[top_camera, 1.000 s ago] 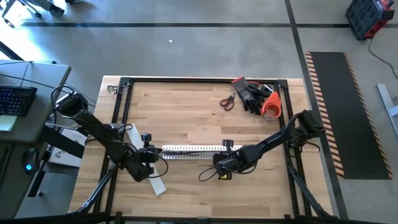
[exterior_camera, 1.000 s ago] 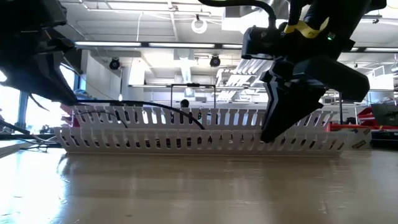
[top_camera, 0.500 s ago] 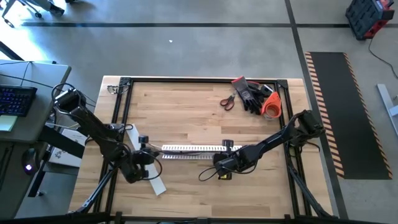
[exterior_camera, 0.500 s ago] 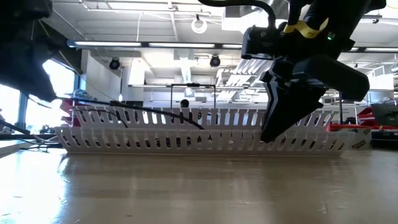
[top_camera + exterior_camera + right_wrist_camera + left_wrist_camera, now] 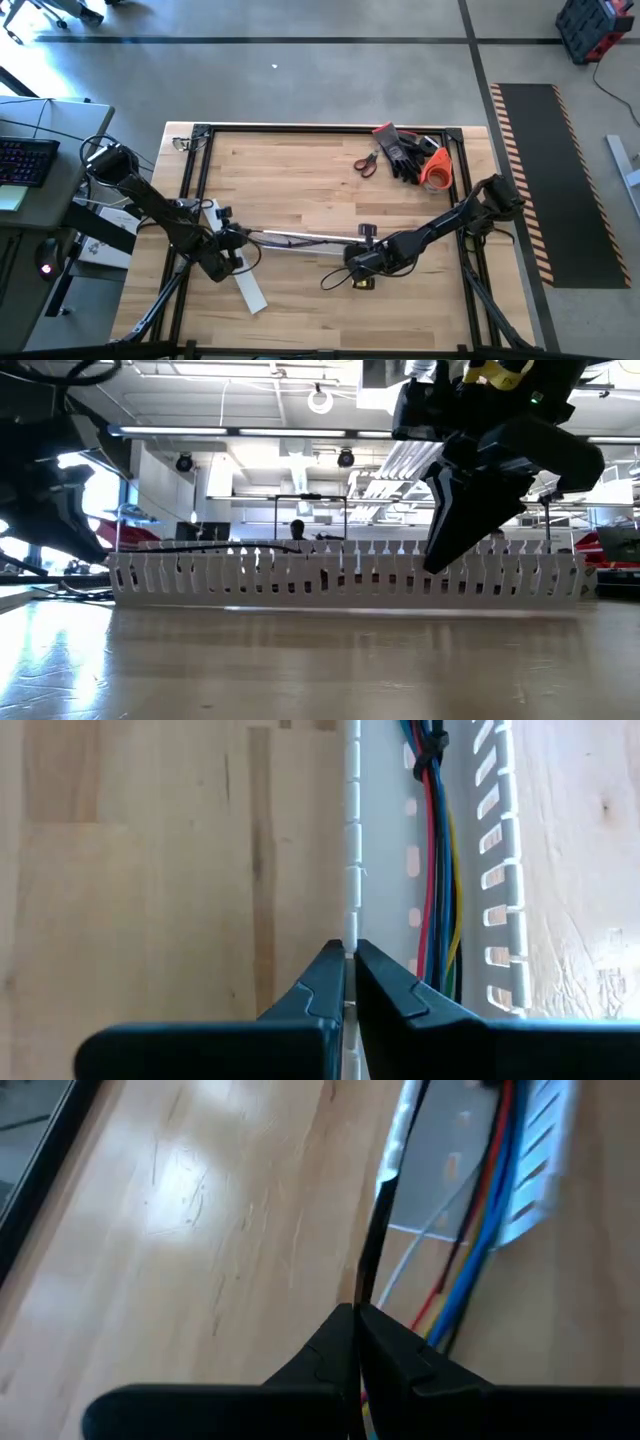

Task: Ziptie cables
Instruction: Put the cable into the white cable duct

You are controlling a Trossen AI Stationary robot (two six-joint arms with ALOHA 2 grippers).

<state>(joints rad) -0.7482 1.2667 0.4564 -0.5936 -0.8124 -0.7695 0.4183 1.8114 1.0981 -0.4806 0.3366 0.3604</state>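
The cables [image 5: 437, 870], red, blue, yellow and dark, lie lengthwise inside the white slotted channel [image 5: 310, 240] at mid-table. A black tie [image 5: 430, 745] wraps the bunch. At the channel's left end, my left gripper [image 5: 230, 245] is shut on a thin black cable [image 5: 385, 1200]. The coloured wires [image 5: 480, 1230] run beside it. At the channel's right end, my right gripper [image 5: 357, 262] is shut on the channel's near wall. In the low view the channel [image 5: 300, 575] stands upright on the table. My left gripper pinches the thin black cable [image 5: 362, 1295] between its two fingertips, coming from the table's left and lying along it. The cable runs straight and taut from the fingers toward the channel, above the table. My right gripper pinches the top edge of the channel's near slotted wall [image 5: 350, 935], near the right end, slanting down from the right [image 5: 440, 555]. The channel's base stays on the table.
A flat white strip [image 5: 238, 280] lies slantwise near my left gripper. Red-handled scissors [image 5: 366, 163], black gloves [image 5: 405, 150] and an orange tape roll [image 5: 437, 172] sit at the far right corner. Bare wood lies toward the near edge.
My left gripper has moved toward the far edge, closer to the channel's left end, and the black cable, which arched slack over the channel, is now drawn level and taut. The channel has turned from leaning to upright. My right gripper has risen slightly with it.
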